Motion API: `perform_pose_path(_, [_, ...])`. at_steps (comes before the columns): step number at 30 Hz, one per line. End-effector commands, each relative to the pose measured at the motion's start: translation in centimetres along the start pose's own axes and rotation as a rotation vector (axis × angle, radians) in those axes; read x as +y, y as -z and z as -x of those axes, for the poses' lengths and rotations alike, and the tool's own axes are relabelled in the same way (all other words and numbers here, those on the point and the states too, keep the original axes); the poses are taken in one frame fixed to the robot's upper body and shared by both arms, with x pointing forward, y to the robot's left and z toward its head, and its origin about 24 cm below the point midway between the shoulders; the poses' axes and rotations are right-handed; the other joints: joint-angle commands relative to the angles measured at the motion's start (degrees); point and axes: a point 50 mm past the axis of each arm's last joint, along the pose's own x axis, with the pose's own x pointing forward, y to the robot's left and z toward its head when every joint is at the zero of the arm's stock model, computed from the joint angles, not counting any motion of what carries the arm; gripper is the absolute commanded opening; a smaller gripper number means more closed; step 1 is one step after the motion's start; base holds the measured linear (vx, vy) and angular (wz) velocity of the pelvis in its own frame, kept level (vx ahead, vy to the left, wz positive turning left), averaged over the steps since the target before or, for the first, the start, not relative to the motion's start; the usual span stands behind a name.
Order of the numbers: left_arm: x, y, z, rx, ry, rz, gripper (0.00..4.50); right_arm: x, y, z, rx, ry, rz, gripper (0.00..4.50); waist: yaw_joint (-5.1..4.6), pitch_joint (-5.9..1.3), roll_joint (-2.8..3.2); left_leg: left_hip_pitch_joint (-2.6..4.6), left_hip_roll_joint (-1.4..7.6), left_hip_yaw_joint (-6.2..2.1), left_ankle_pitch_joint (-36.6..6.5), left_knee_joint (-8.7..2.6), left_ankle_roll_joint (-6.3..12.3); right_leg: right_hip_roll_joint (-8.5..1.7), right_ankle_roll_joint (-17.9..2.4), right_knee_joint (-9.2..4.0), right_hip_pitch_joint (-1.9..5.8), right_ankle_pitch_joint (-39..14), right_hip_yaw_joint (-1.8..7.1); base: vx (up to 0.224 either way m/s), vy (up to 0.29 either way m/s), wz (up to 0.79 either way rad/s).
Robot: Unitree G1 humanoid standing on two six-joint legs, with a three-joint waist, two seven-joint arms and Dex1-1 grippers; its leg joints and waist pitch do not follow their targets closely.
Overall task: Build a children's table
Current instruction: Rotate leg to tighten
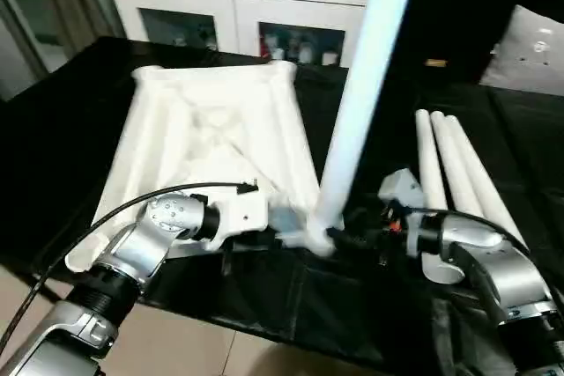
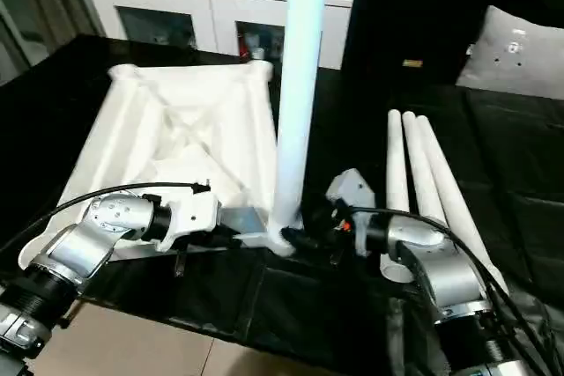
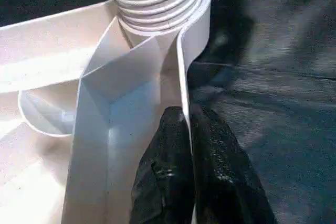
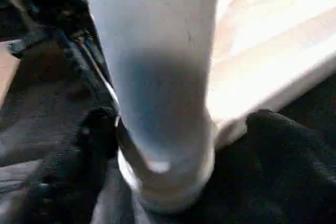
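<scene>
Your left tool [image 3: 186, 145] is pinched shut on the thin side wall of the tabletop [image 1: 211, 147], one black finger on each face of the rim, just short of the corner socket; the left wrist view gives you what the head views cannot, the threaded end of the standing leg [image 1: 361, 103] seated in that round socket. Your right tool [image 4: 176, 129] stands wide, its two black fingers either side of the leg's base; in the right wrist view you cannot tell whether the pads touch the tube. From the head views you see the leg rising upright from the near right corner of the upturned tabletop, between your two tools. The tabletop lies ribbed side up on the black-covered desk [image 1: 70, 129], stretching away from your left tool. Three more legs [image 1: 458, 169] lie side by side on the desk beyond your right tool. Farther back stand a white cabinet [image 1: 220, 6] and a grey pillow [image 1: 529, 55].
</scene>
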Motion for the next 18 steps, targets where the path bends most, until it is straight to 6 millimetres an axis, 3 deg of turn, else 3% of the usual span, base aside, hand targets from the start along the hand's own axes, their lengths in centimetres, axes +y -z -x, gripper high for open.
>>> perform_pose_path(1, [-2.27, 1.56, -1.33, 0.085, 0.173, 0.018, 0.0, 0.1, -0.29, -0.28, -0.004, -0.024, 0.016, 3.76, -0.02, -2.86, -0.25, -0.31, 2.6, 0.03, -9.0, -3.62, 3.16, -4.36, -11.4, -3.11, 2.81, -11.2, 3.23, 0.0, 0.0, 0.0])
perform_pose_path(13, [-2.34, 1.74, -1.16, 0.097, 0.224, 0.011, 0.0, 0.17, 0.16, -0.85, 0.015, -0.097, -0.037, 2.76, 0.1, -2.87, -0.18, -0.33, 2.46, 0.03, -9.9, -3.64, 2.33, -4.35, -10.8, -3.22, 3.05, -12.8, 3.17, 0.0, 0.0, 0.0])
perform_pose_path(18, [-2.8, 1.79, -1.33, 0.079, 0.229, 0.04, 0.0, 0.76, 0.46, -1.1, 0.0, -0.127, -0.086, 2.63, 0.09, -2.93, -0.16, -0.3, 2.53, 0.01, -9.5, -3.63, 2.41, -4.3, -11.1, -3.08, 3.07, -11.9, 3.17, 0.0, 0.0, 0.0])
